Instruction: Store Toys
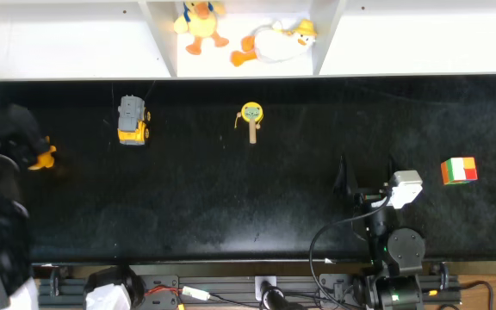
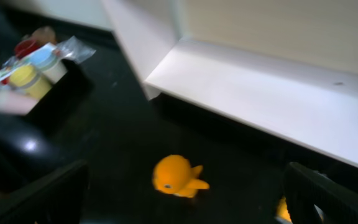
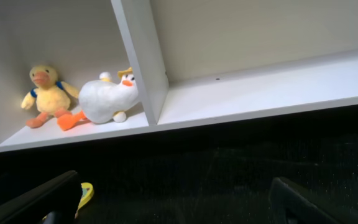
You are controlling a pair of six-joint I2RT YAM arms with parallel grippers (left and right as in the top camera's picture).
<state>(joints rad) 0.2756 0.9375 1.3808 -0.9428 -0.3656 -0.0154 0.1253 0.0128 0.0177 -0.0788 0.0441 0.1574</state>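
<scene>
Well below the left gripper (image 2: 185, 186), with its widely spread, empty fingers (image 2: 42, 196), lies a small orange toy (image 2: 174, 176) on the black table (image 1: 231, 189). It looks light, rounded and probably smooth, so I would close across the fat middle of the body, not on the thin tail end, where it may squirt out. What animal it is I cannot say. Off to this gripper's side a box (image 2: 48, 93) of packets is too blurred to read, and a yellow scrap by one finger is cut off at the edge.

Well to the right of that gripper stands a toy truck (image 1: 133, 120), hard and stiff; its wheels may roll, so the flat flanks are the safest hold. Further right lies a yellow toy on a stick (image 1: 251, 116), light and thin; the round head offers more to pinch than the handle.

Beyond it, the shelf (image 1: 403, 52) holds a yellow duck (image 1: 200, 21) and a white duck (image 1: 274, 41), both soft.

The right gripper (image 3: 174, 190) hangs open and empty, facing the shelf; one finger half hides the stick toy. Off to its right sits a coloured block (image 1: 459, 170), rigid, with flat faces that should be easy to pinch.
</scene>
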